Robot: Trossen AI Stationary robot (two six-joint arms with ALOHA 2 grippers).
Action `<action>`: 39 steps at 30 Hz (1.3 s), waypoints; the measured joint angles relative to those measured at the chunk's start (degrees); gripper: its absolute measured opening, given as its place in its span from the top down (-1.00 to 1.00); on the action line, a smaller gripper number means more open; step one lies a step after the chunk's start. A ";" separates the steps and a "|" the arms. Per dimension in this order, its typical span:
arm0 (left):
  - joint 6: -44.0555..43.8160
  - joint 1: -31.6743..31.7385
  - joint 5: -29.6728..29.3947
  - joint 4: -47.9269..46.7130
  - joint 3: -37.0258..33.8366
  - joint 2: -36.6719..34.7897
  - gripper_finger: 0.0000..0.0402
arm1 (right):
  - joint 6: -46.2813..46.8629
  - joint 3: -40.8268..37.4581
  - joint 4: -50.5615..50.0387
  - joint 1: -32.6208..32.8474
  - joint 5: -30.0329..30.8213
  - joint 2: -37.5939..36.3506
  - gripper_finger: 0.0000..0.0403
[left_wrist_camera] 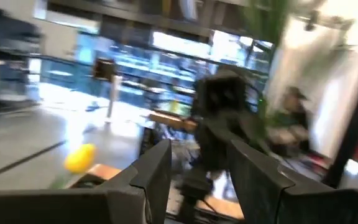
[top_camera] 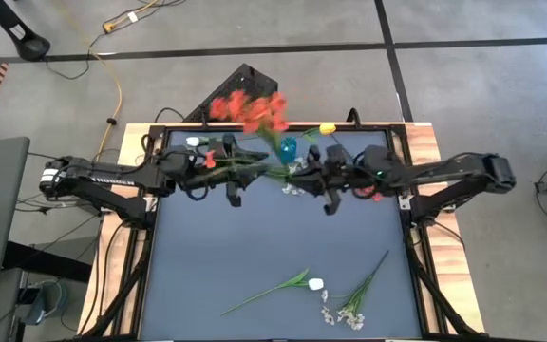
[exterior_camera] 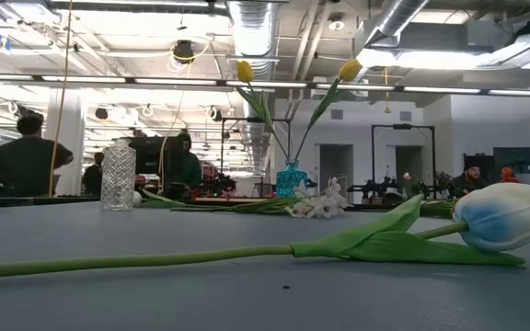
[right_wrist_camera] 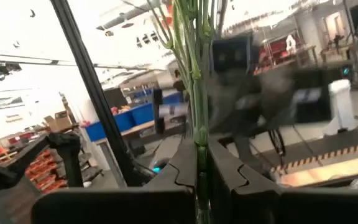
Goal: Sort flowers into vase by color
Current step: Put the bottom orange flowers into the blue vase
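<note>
The right hand (right_wrist_camera: pixel 201 163) is clamped on a bunch of green stems (right_wrist_camera: pixel 194 74) at the far middle of the surface (top_camera: pixel 273 247), beside the blue vase (top_camera: pixel 288 148). The red blossom cluster (top_camera: pixel 250 111) tops those stems, leaning far-left. The left hand (left_wrist_camera: pixel 197 180) is just left of the vase with its fingers parted, nothing between them. Yellow buds (exterior_camera: pixel 245 71) stand in the blue vase; a clear glass vase (exterior_camera: pixel 118 176) stands to its left. A white tulip (top_camera: pixel 314 284) and a sprig of tiny whitish blossoms (top_camera: pixel 352 304) lie at the near edge.
</note>
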 joint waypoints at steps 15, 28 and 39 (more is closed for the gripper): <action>-1.47 -0.04 9.65 -1.13 -0.02 0.04 0.29 | 5.44 0.00 11.10 0.94 2.75 10.21 0.79; -1.97 -0.07 9.87 0.03 -0.02 0.07 0.40 | 6.13 0.02 13.55 2.35 2.74 11.89 0.79; -7.06 -0.07 12.11 2.67 -0.02 0.04 0.73 | 7.20 0.07 10.31 2.51 -0.25 11.85 0.79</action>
